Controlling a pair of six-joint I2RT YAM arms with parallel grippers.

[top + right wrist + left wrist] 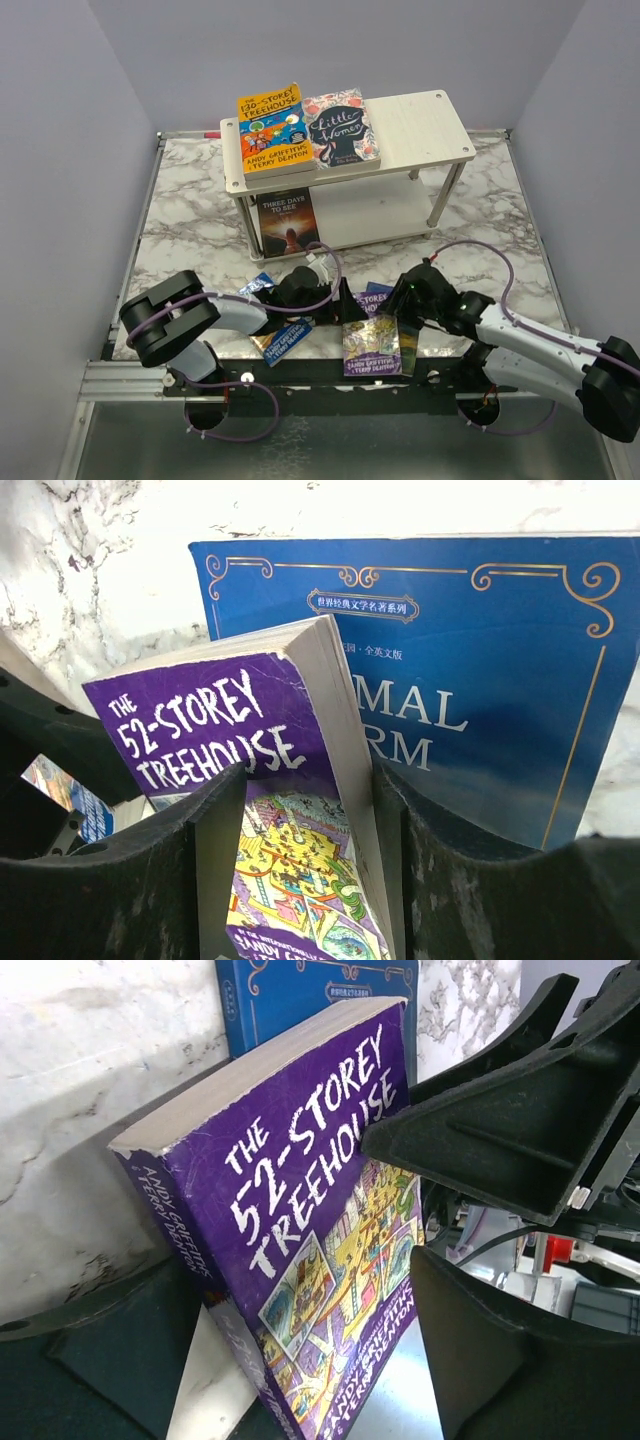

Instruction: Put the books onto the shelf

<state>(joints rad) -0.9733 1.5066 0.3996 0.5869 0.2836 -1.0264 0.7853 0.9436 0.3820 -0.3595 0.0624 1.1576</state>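
Down at the near edge of the marble table, the purple "52-Storey Treehouse" book stands tilted, well short of the shelf. The right gripper is part open around it, one finger by the front cover and the other behind the pages. The left gripper comes in from the left with its jaws spread wide to either side of the same book; whether its pads touch the book cannot be told. Just beyond the purple book the blue "Animal Farm" lies flat on the marble. On the shelf's top board, to the left, the orange Treehouse book and "Little Women" lie side by side, and a dark book sits on the lower tier.
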